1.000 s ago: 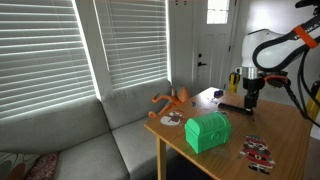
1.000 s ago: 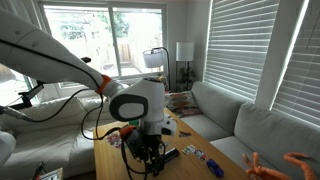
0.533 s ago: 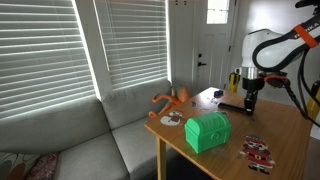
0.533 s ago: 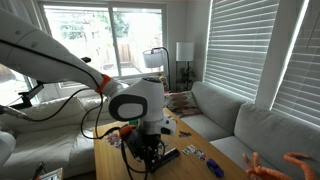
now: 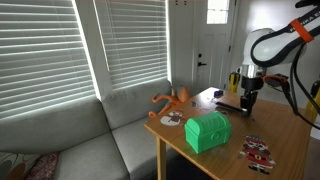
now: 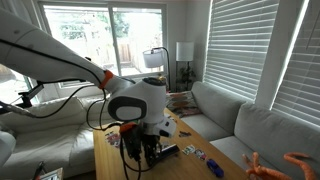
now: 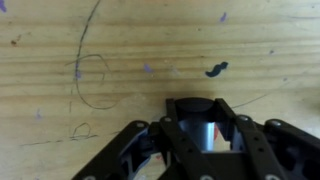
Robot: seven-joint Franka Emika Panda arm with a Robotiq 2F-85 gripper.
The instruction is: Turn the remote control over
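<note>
In the wrist view the black remote control [image 7: 197, 106] shows end-on between the two dark fingers, over the scribbled wooden table [image 7: 120, 50]. My gripper [image 7: 200, 128] is shut on it. In both exterior views the gripper [image 5: 248, 99] [image 6: 141, 152] points down at the table. The remote [image 5: 229, 102] [image 6: 167, 151] sticks out sideways from the jaws, just above the tabletop and slightly tilted. Whether its far end still touches the wood I cannot tell.
A green chest-shaped box [image 5: 207, 131] stands near the table's front edge. An orange toy [image 5: 172, 100] lies at the corner by the couch. Red-and-white patterned flat items [image 5: 257, 150] lie beside the box. Small flat pieces [image 6: 214, 168] lie near the arm.
The jaws have closed on the remote. The arm has come down a little.
</note>
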